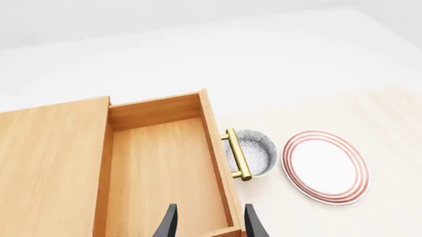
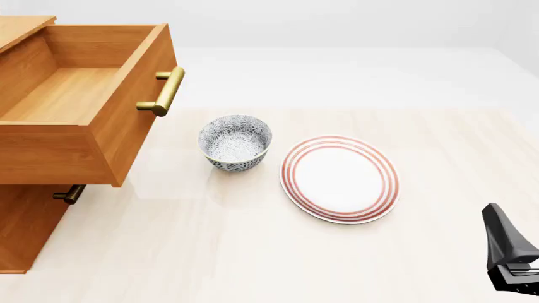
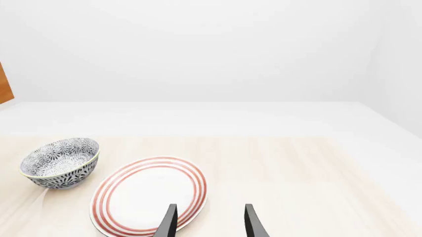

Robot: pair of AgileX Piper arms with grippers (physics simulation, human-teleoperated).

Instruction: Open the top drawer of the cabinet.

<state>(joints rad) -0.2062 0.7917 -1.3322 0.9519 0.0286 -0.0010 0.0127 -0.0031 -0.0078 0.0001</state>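
From where I sit, the top drawer (image 2: 80, 104) looks pulled well out of the cabinet (image 2: 25, 233) at the table's left, its deep box bare inside, so I judge the opening done or nearly so. My left gripper (image 1: 205, 222) hangs above the drawer's near corner, fingers spread with nothing between them. The right gripper (image 3: 205, 222) waits low on the right, also spread and holding nothing, pointing over the striped plate (image 2: 339, 178).

If I wanted more travel, I'd take the brass bar handle (image 2: 164, 91) squarely across its middle and pull straight along the drawer's slide — any sideways drag could jam the box in its frame. Otherwise I'd lift the left arm clear without clipping the drawer wall.

The wood is orange-brown with fine grain and flat, square-edged panels. The handle is a smooth round bar on two posts. Beside the drawer front sits a small patterned bowl (image 2: 236, 142) — blue-grey speckle, glossy — with the red-ringed plate just beside it. A lower drawer's handle (image 2: 67, 194) peeks out beneath.
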